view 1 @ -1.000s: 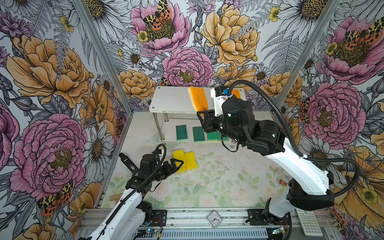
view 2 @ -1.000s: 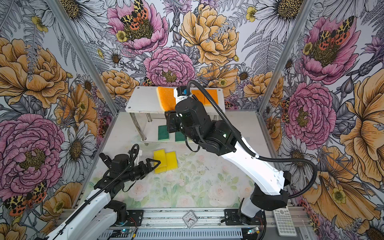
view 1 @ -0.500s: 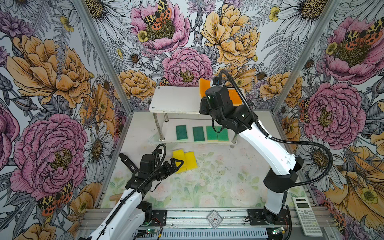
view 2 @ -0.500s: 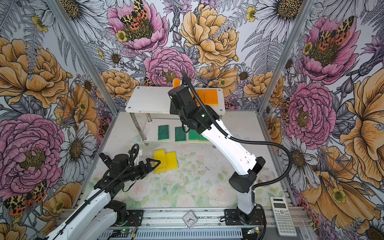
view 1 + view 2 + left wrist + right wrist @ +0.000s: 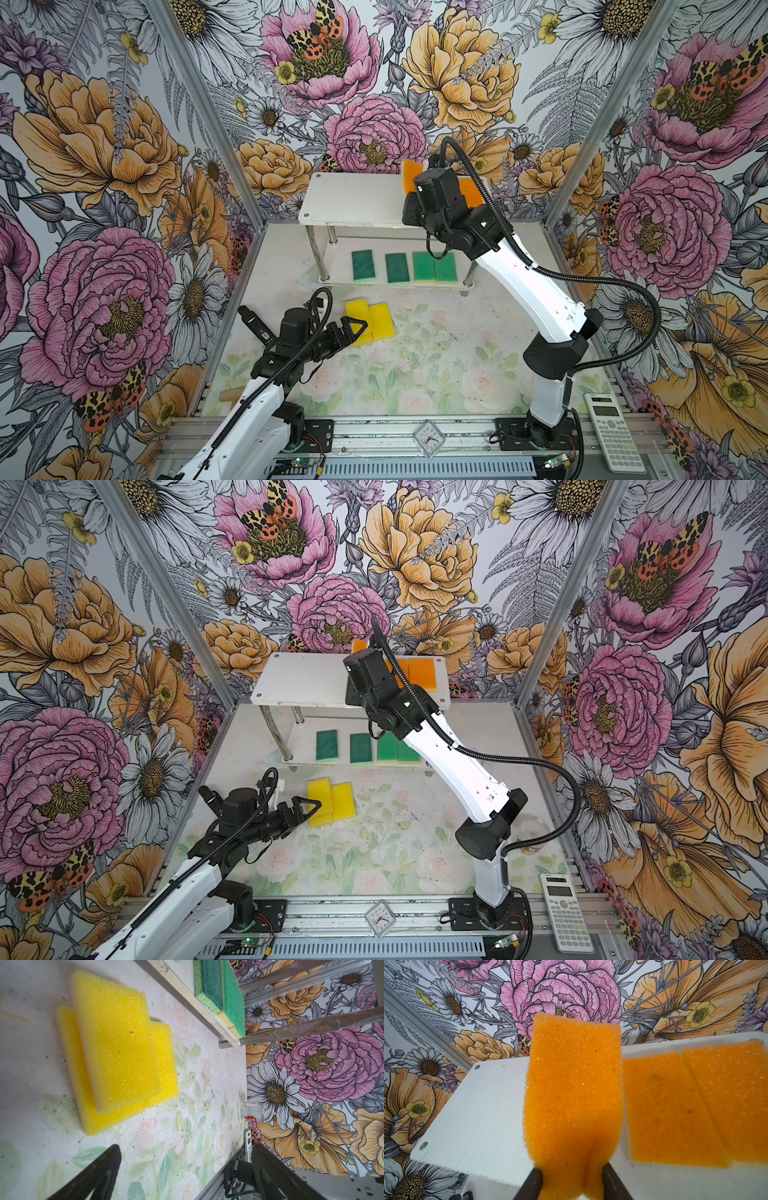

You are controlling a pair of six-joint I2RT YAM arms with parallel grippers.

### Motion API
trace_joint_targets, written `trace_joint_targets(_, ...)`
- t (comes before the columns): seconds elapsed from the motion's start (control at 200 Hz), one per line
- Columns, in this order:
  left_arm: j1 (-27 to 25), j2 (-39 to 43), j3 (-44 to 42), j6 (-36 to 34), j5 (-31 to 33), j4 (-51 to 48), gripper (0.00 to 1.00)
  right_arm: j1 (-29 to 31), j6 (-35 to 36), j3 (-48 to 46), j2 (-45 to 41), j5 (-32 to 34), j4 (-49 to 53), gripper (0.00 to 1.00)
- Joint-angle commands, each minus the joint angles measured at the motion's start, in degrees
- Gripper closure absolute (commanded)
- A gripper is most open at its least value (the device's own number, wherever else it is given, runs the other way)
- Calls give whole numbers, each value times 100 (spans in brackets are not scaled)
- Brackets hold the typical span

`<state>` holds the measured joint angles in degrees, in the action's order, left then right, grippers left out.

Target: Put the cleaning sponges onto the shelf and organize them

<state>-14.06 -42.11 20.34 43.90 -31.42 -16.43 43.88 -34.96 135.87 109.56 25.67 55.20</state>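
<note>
Floral-printed bench (image 5: 436, 365) enclosed by flowered walls (image 5: 104, 166); shelf (image 5: 353, 199) at 12 o'clock. There an orange sponge (image 5: 573, 1095) is pinched by the right claw (image 5: 572, 1177); the left claw (image 5: 187, 1147) is spread wide, empty.

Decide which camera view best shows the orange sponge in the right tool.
Right wrist view: the orange sponge fills it, pinched at one end by the right tool. Both top views show only a corner behind the arm; the left wrist view, nothing.

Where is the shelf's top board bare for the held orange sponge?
Bare: the top board from its left corner screws to the held orange sponge. Crowded: its right end, two orange sponges lying side by side.
</note>
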Motion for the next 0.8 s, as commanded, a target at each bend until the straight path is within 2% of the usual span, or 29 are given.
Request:
trace_joint_targets(0.0, 54, 11, 60, -105, -110, 184, 1, -88, -37, 5, 141, -120, 26, 59)
trace_joint_targets(0.796, 52, 18, 58, -110, -119, 175, 1, -228, 42, 71, 369, -203, 26, 56)
